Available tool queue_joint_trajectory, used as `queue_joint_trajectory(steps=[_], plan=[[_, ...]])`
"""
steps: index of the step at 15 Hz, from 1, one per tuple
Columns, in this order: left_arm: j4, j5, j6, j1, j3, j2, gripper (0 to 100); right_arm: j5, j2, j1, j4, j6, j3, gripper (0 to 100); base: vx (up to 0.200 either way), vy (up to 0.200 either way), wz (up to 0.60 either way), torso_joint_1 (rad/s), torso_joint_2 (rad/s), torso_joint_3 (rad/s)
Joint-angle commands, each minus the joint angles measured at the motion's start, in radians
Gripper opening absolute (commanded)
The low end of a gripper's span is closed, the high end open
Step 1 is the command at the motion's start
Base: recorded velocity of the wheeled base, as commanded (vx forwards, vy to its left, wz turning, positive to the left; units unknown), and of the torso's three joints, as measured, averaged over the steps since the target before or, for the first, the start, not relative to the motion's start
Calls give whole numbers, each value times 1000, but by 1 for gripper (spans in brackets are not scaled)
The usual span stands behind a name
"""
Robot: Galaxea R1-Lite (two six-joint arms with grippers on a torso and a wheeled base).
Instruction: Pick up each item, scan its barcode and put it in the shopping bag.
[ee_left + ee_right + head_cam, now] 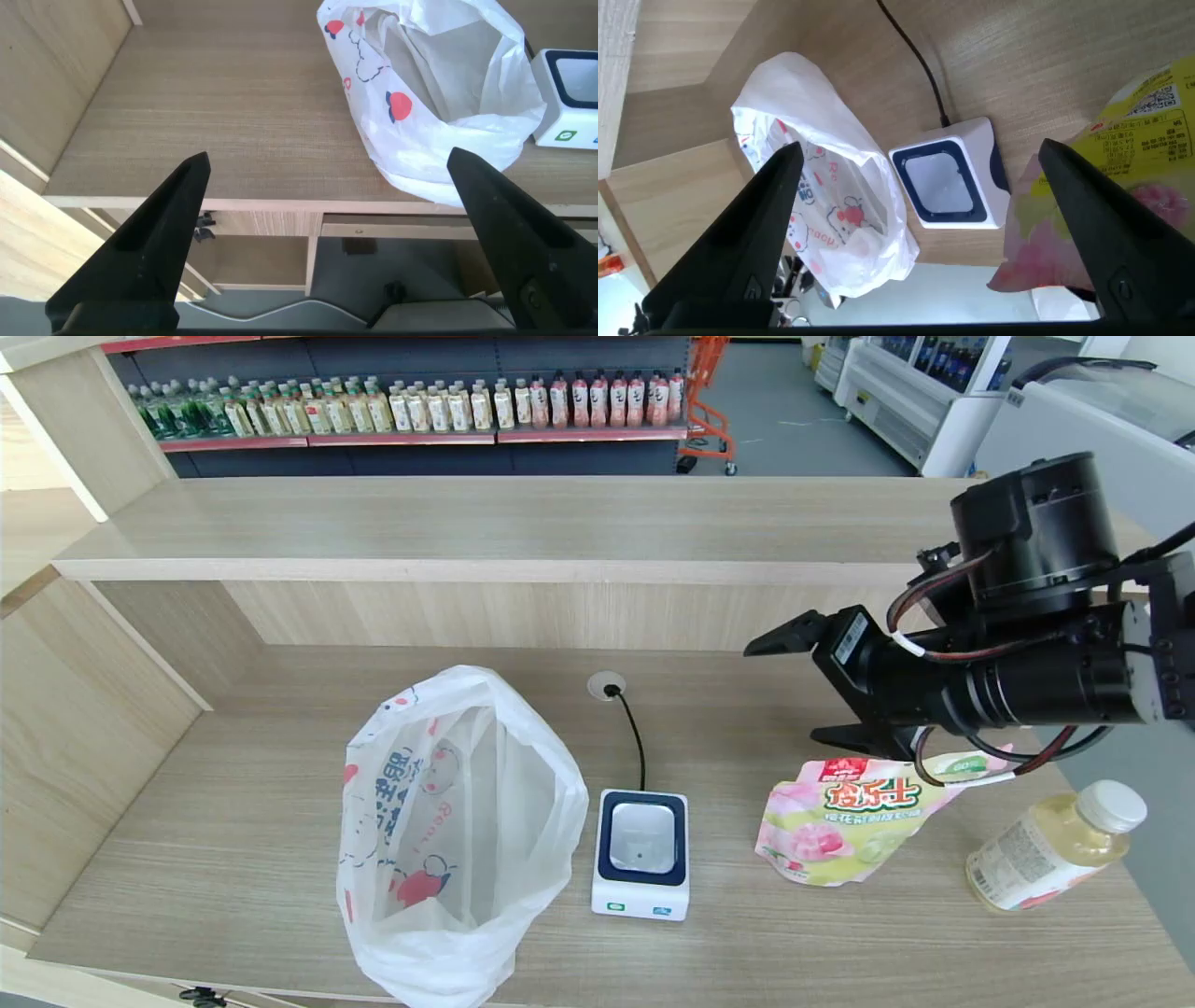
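Stock on the counter (280, 784), four lots for your attention; shopping bag (457, 831), thin white printed film, stands slumped at the robot's left with its mouth gaping, just beside the scanner (641, 854); scanner, white box with dark-framed window facing up, cable (635, 733) running back to a hole in the counter; snack pouch (850, 817), soft, tipped up on edge to the right of the scanner, apart from it, printed face toward the head camera; bottle (1055, 845), pale drink with white cap, stands upright just beyond the pouch at the far right. Right gripper (789, 693), fingers spread wide and holding nothing, hangs over the pouch's far end; whether its lower finger touches the pouch's top edge you cannot tell from here. Left gripper (329, 161), likewise spread and empty, sits off the counter's near edge, short of the bag. Nothing bagged yet, as far as the open mouth shows. Hazards for you to weigh: a soft pouch gives the fingers little to bite, so they may skate over it or catch only a corner; a limp pouch may droop and turn its code off the window; a nudge could topple the bottle; the bag's film may fold shut on a drop.
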Motion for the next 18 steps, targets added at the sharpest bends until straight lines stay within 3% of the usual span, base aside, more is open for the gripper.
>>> queue_joint_trajectory(steps=[1,10,13,18], plan=[[0,0,0,0,0,0,100,-27,28,4,15,3,-2,100,0,0,0,0,0,0],[0,0,0,0,0,0,100,-51,-115,33,96,72,-31,100,0,0,0,0,0,0],[0,0,0,0,0,0,100,-53,-173,30,202,73,-16,100,0,0,0,0,0,0],[0,0,0,0,0,0,100,-113,-214,-44,277,78,67,100,0,0,0,0,0,0]])
